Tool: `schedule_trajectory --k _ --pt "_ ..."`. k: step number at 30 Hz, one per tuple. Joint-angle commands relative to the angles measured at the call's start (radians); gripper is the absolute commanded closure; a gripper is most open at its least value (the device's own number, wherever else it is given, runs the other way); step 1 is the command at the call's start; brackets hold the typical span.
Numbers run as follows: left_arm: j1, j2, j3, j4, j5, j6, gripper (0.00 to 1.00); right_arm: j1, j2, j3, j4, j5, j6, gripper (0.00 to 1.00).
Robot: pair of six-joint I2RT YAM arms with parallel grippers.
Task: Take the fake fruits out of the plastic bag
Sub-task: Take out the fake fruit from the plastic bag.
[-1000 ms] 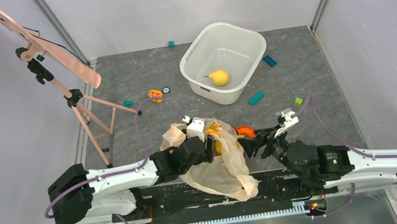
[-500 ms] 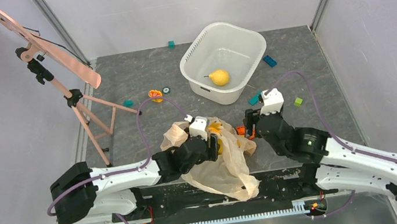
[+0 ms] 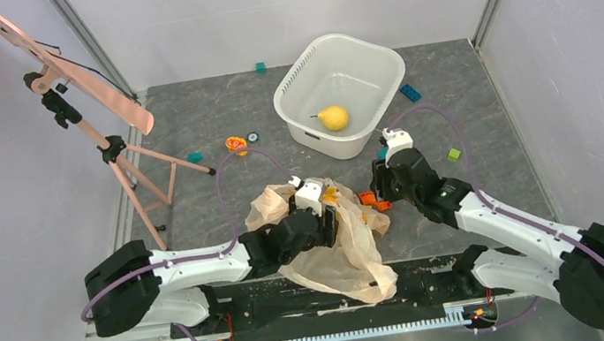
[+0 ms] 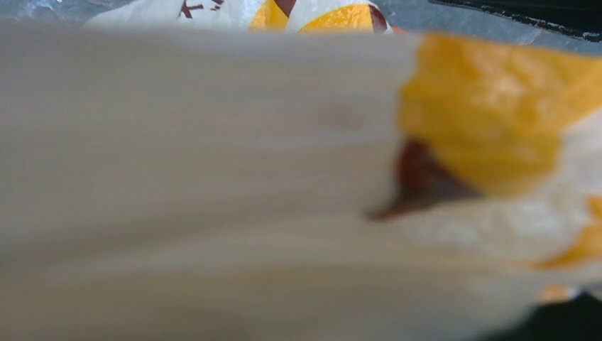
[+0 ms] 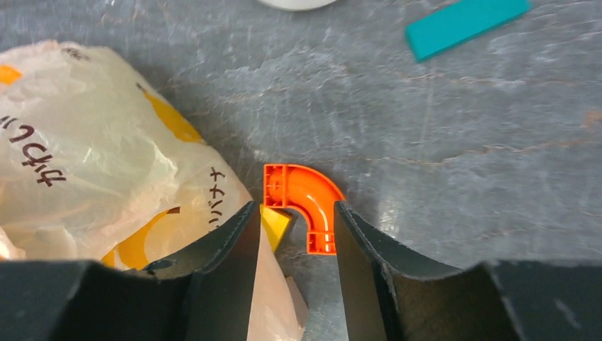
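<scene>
Seen from above, the left gripper noses into the banana-print bag near the table's front edge, seemingly to steady it. One yellow pear lies in the white tub toward the back. The left wrist shows only blurred bag film, so its jaws are unreadable. The right wrist shows the right gripper part open above an orange elbow piece beside the bag, which is not a fruit.

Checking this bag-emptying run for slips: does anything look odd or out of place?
Yes. The right tool hovers above an orange curved block lying beside the plastic bag, its jaws not yet down around it. That block is a toy piece, not a fruit. Also, bag film smothers the left wrist view.
</scene>
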Motion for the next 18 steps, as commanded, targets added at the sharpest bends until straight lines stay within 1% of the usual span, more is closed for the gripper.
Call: schedule_trajectory --k 1,4,6,8,9,10,12,14,18 --pt "-0.006 0.039 0.016 0.079 -0.003 0.053 0.32 -0.009 0.043 -0.005 0.146 -0.152 -0.038 0.56" --pt "-0.005 0.066 0.017 0.102 0.012 0.07 0.31 -0.009 0.066 -0.012 0.172 -0.201 -0.048 0.56" --pt "-0.005 0.084 0.02 0.122 0.032 0.083 0.29 -0.01 0.078 -0.02 0.187 -0.23 -0.047 0.56" --pt "-0.005 0.101 0.029 0.136 0.052 0.094 0.23 -0.009 0.091 -0.03 0.198 -0.235 -0.041 0.56" --pt "-0.005 0.108 0.033 0.142 0.058 0.097 0.19 -0.009 0.096 -0.038 0.207 -0.275 -0.036 0.56" --pt "-0.005 0.116 0.038 0.144 0.063 0.1 0.18 -0.009 0.103 -0.045 0.213 -0.289 -0.034 0.56" --pt "-0.006 0.134 0.049 0.149 0.073 0.107 0.15 -0.009 0.113 -0.062 0.241 -0.331 -0.02 0.59" --pt "-0.004 0.155 0.062 0.148 0.076 0.109 0.13 -0.009 0.124 -0.076 0.257 -0.353 -0.009 0.64" --pt "-0.005 0.198 0.074 0.158 0.08 0.104 0.12 -0.009 0.138 -0.108 0.289 -0.413 0.011 0.71"
